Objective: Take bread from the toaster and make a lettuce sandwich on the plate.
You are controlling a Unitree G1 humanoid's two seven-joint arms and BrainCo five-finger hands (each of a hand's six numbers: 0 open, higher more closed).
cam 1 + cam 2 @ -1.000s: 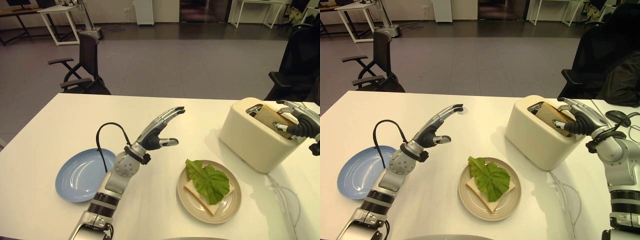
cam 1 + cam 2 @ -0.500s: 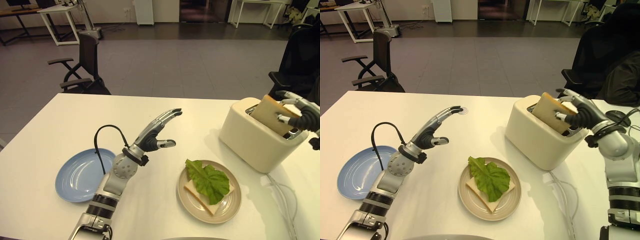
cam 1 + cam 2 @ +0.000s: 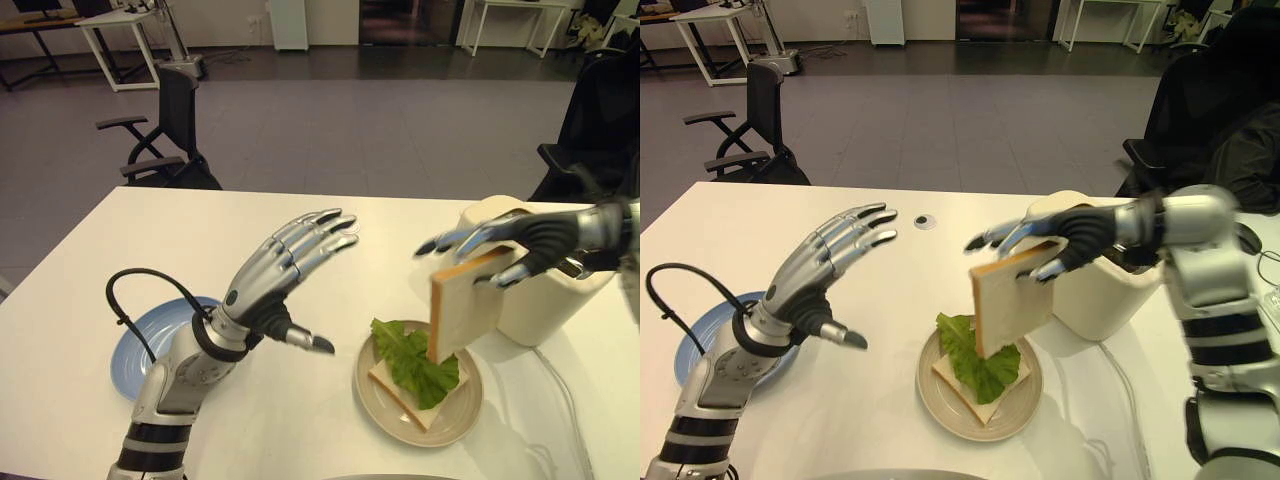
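Observation:
My right hand (image 3: 520, 245) pinches a slice of bread (image 3: 463, 315), which hangs upright just above the lettuce leaf (image 3: 412, 362). The leaf lies on another bread slice (image 3: 415, 405) on the beige plate (image 3: 455, 420). Behind the hand stands the cream toaster (image 3: 550, 300), partly covered by it. My left hand (image 3: 285, 265) hovers open over the table to the left of the plate, fingers spread and holding nothing.
A blue plate (image 3: 135, 365) lies at the left behind my left forearm, with a black cable (image 3: 135, 300) looping over it. The toaster's cord (image 3: 570, 420) runs along the table at the right. Office chairs (image 3: 165, 135) stand beyond the far edge.
My right hand has pulled the bread out of the toaster and carried it left, over the beige plate. My left hand has drawn back toward me and turned, fingers still spread.

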